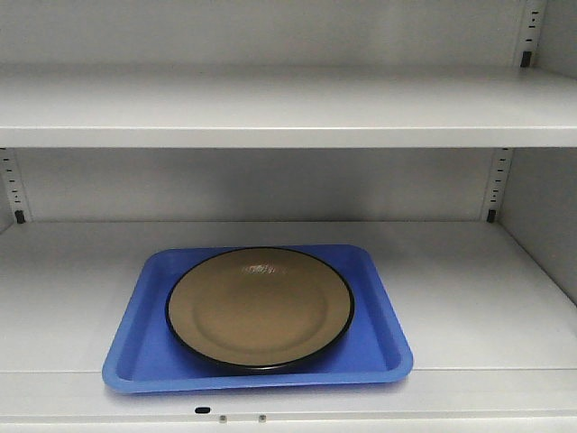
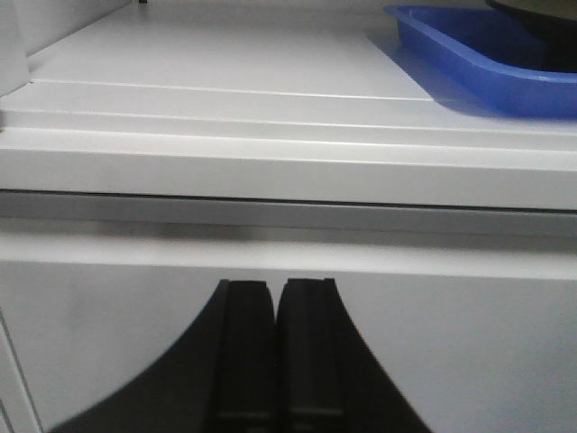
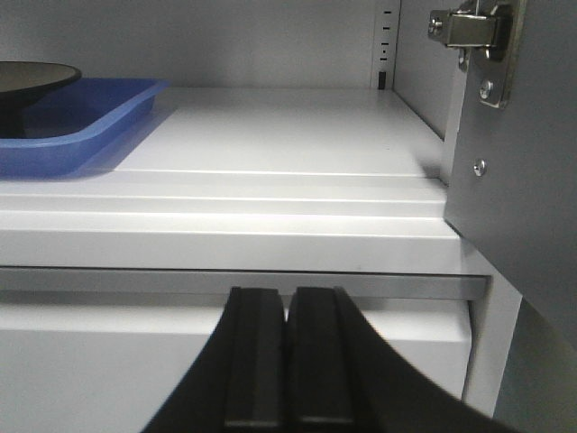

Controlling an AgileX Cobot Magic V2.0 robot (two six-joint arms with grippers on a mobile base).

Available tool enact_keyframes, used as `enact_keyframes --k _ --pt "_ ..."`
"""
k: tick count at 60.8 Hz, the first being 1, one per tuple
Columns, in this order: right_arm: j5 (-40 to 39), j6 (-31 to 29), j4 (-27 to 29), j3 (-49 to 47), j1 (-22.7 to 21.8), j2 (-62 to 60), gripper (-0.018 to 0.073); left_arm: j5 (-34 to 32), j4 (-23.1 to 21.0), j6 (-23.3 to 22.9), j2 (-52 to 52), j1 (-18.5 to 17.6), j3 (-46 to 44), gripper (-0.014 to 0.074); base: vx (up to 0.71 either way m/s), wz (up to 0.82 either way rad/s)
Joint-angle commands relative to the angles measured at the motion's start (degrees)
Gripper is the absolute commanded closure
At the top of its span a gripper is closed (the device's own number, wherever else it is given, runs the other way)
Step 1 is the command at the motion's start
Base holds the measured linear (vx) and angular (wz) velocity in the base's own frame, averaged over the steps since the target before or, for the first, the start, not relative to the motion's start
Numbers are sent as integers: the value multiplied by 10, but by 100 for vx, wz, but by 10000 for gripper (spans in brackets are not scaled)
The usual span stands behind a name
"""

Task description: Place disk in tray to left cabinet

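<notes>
- Nearest to you, your left gripper (image 2: 275, 361) had its two black fingers pressed together with nothing between them, sitting below the front edge of the shelf (image 2: 270, 171).
- Your right gripper (image 3: 288, 370) was likewise closed up and empty, also below that shelf lip, with a door hinge (image 3: 473, 32) showing on the cabinet's right side.
- Further in, the blue tray (image 1: 379, 347) lay flat on the lower shelf of the white cabinet (image 1: 288, 108), near the front edge and a little left of centre.
- The tan plate (image 1: 260, 308) with its black rim rested inside the tray, filling most of it.
- At the back you could see the perforated strips (image 1: 494, 185) running up the rear wall.
</notes>
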Motion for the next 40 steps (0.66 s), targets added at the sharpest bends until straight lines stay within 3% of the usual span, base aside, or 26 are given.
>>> enact_keyframes --k 1,40 --pt "-47 -3 0 12 -3 -7 565 -50 -2 -1 -3 -3 8 603 0 0" --pt "-47 -3 0 12 -3 -7 565 -50 -2 -1 -3 -3 8 603 0 0"
